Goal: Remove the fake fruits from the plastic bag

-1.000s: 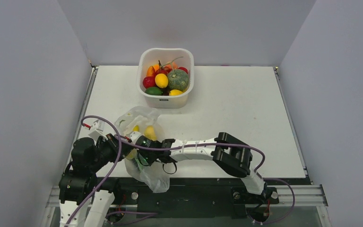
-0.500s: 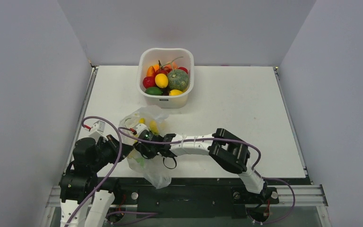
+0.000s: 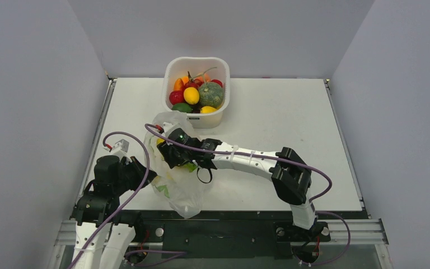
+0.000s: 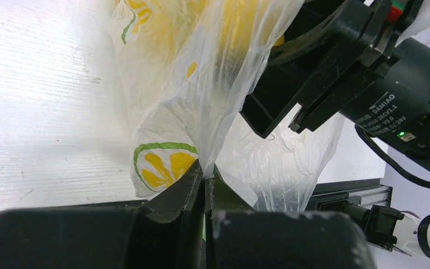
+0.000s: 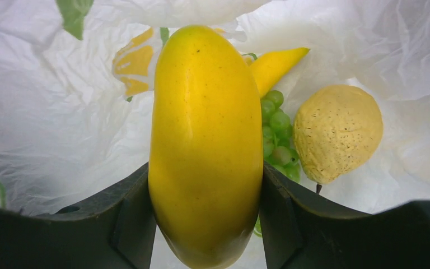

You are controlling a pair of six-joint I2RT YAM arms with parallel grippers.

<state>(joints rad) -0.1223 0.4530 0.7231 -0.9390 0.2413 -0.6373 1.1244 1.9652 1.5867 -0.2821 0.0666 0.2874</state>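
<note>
The transparent plastic bag (image 3: 174,182) with a green and yellow print hangs at the table's near left edge. My left gripper (image 4: 206,175) is shut on a fold of the bag (image 4: 201,101). My right gripper (image 5: 206,196) is inside the bag's mouth (image 3: 171,150) and is shut on a smooth oval yellow fruit (image 5: 206,145). Behind it in the bag lie a green grape bunch (image 5: 277,140), a rough yellow lemon-like fruit (image 5: 337,131) and the tip of a banana (image 5: 274,64).
A white square tub (image 3: 196,119) at the back centre holds several fruits, among them a grey-green ribbed squash (image 3: 211,94), a red round fruit (image 3: 176,97) and a yellow lemon (image 3: 191,95). Grey walls enclose the white table (image 3: 291,117).
My right gripper has moved away from me toward the tub, carrying the oval yellow fruit up through the bag's mouth. The bag has stretched taller. The left gripper keeps its hold.
</note>
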